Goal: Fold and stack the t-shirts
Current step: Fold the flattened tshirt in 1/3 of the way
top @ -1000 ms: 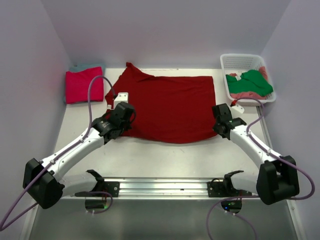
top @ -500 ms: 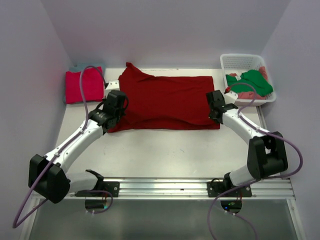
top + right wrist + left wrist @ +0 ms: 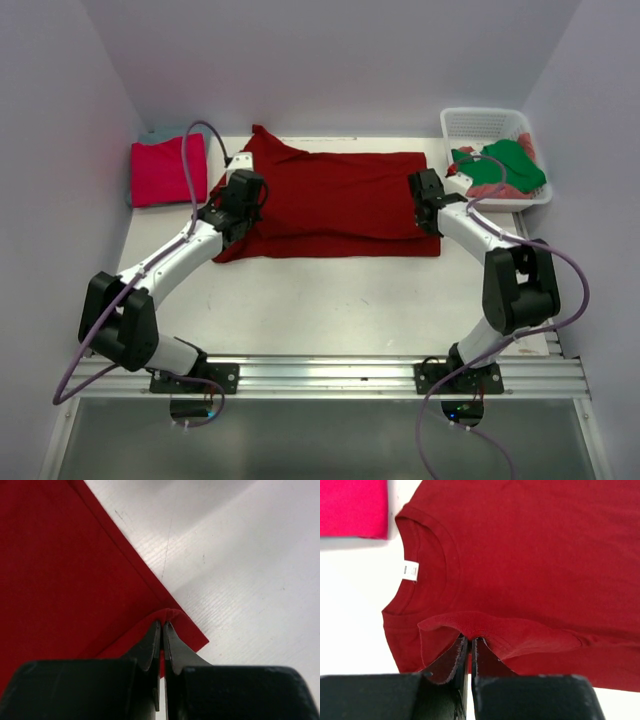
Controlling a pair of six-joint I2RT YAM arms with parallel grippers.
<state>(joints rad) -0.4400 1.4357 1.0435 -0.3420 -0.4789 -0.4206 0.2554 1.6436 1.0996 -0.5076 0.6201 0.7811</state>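
A dark red t-shirt (image 3: 330, 200) lies spread across the middle of the table, its near part doubled over toward the back. My left gripper (image 3: 243, 192) is shut on a raised fold of it near the collar; in the left wrist view the closed gripper (image 3: 470, 640) pinches the cloth just below the neckline and its white label (image 3: 411, 570). My right gripper (image 3: 425, 192) is shut on the shirt's right-hand edge; the right wrist view has that gripper (image 3: 163, 623) closed on a lifted bit of the dark red t-shirt (image 3: 60, 570).
A folded magenta-pink shirt (image 3: 160, 170) rests on a teal one (image 3: 170, 133) at the back left; the magenta-pink shirt (image 3: 352, 507) also fills a corner of the left wrist view. The white basket (image 3: 480, 122) at back right holds a green shirt (image 3: 512, 165) and a salmon-pink one (image 3: 490, 190).
Both grippers have moved away from the near side toward the back, carrying the shirt's near edge over the rest, so the shirt now covers a narrower strip.
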